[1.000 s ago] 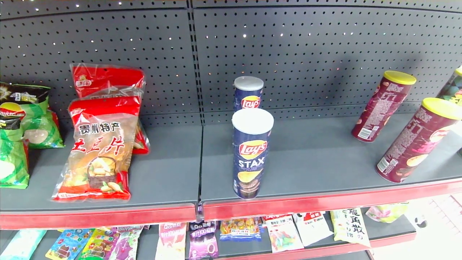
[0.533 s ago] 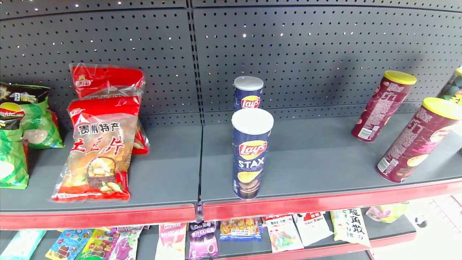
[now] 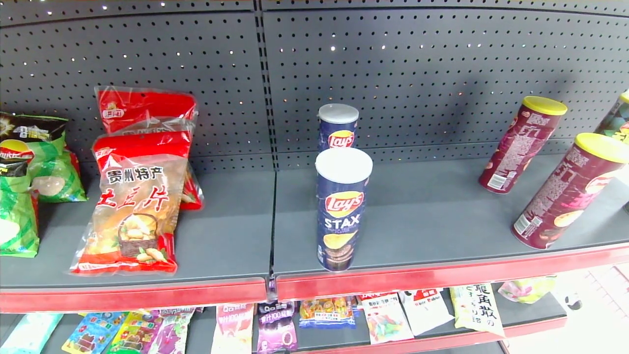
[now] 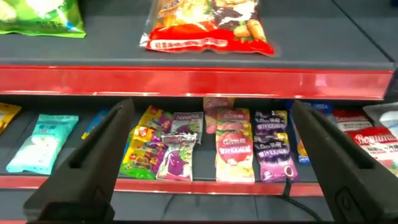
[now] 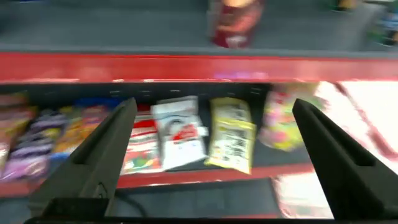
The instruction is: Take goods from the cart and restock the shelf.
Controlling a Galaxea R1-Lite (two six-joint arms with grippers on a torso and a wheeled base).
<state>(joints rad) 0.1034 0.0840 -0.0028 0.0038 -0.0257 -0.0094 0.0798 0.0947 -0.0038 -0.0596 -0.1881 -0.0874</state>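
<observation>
Spread and empty, your left claw (image 4: 211, 106) sits below the shelf lip (image 4: 186, 81) under the red bag (image 4: 208, 25), your right claw (image 5: 214, 102) under the maroon can (image 5: 235, 25).

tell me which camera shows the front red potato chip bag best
Head view: the front red bag shows whole, leaning back on the shelf. The left wrist view catches just its lower part; the right wrist view faces a maroon can farther along.
</observation>
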